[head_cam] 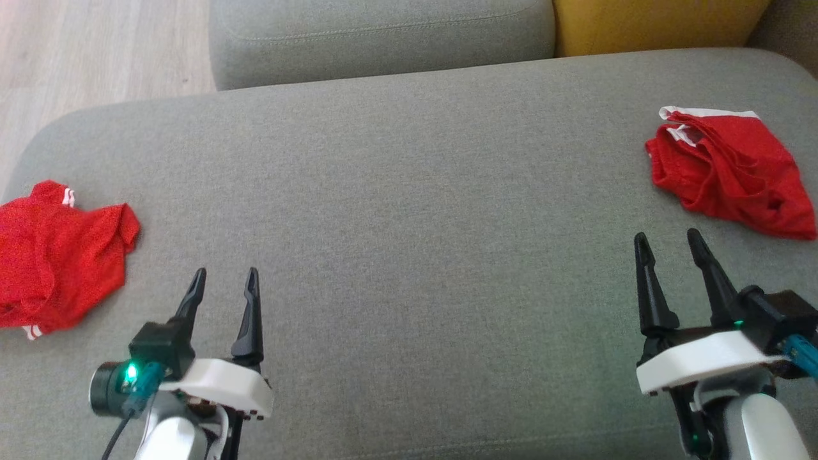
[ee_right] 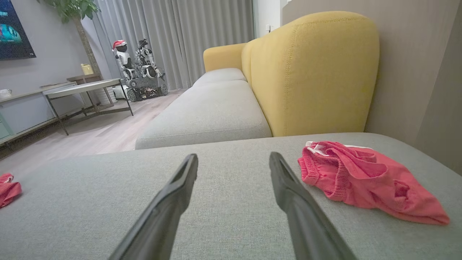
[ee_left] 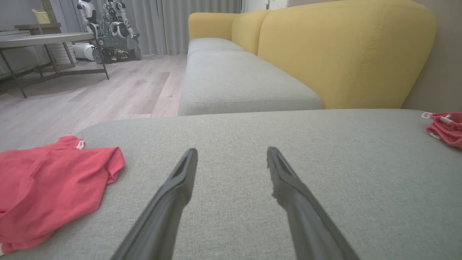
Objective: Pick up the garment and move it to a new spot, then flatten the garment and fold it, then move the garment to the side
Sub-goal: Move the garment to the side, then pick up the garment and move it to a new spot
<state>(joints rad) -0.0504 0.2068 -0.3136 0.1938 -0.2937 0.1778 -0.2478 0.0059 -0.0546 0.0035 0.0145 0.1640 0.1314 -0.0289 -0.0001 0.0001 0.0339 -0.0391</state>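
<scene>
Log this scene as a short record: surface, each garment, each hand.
surface: wide grey fabric sofa cushion, yellow upholstered backrest behind
garment at left: crumpled red fabric garment with white-striped edges, at the cushion's left edge
garment at right: bunched red fabric garment with white trim, near the right edge
left hand: open, holding nothing, apart from the left garment
right hand: open, holding nothing, just short of the right garment
task state: no garment picked up yet

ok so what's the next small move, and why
Probably ease the left gripper to the left, toward the crumpled red garment: its jaws are open and empty, and that garment lies just to the left of it on the grey cushion. The right gripper is open too, near the other red garment, so either could start.
</scene>
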